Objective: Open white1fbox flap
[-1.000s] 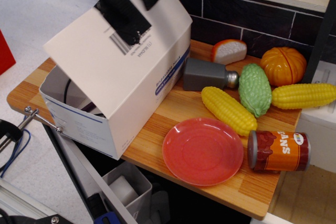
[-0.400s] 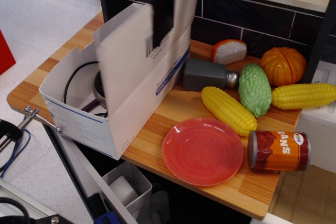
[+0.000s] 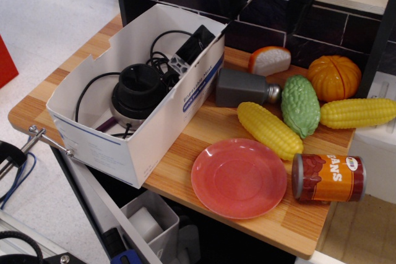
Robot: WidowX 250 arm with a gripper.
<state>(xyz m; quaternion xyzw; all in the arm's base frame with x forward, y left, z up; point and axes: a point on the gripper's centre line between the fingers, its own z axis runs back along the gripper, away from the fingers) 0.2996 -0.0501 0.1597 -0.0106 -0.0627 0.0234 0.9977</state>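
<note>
A red plate [image 3: 239, 178] lies near the front edge of the wooden table [image 3: 185, 137]. Beside it, at the right edge, a can [image 3: 328, 177] lies on its side. Behind them are two yellow corn cobs [image 3: 270, 130] [image 3: 357, 113], a green corn [image 3: 301, 105], an orange pumpkin [image 3: 334, 78], a grey shaker [image 3: 244, 88] and a bread piece [image 3: 270, 60].

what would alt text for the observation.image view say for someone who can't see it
An open white1fbox sits at the left end of a wooden counter, showing a black round device and cables inside. The robot hand hangs above its far end, fingers spread. To the right lie a red plate, two yellow corn cobs, a green cob, a can and an orange pumpkin.
</note>
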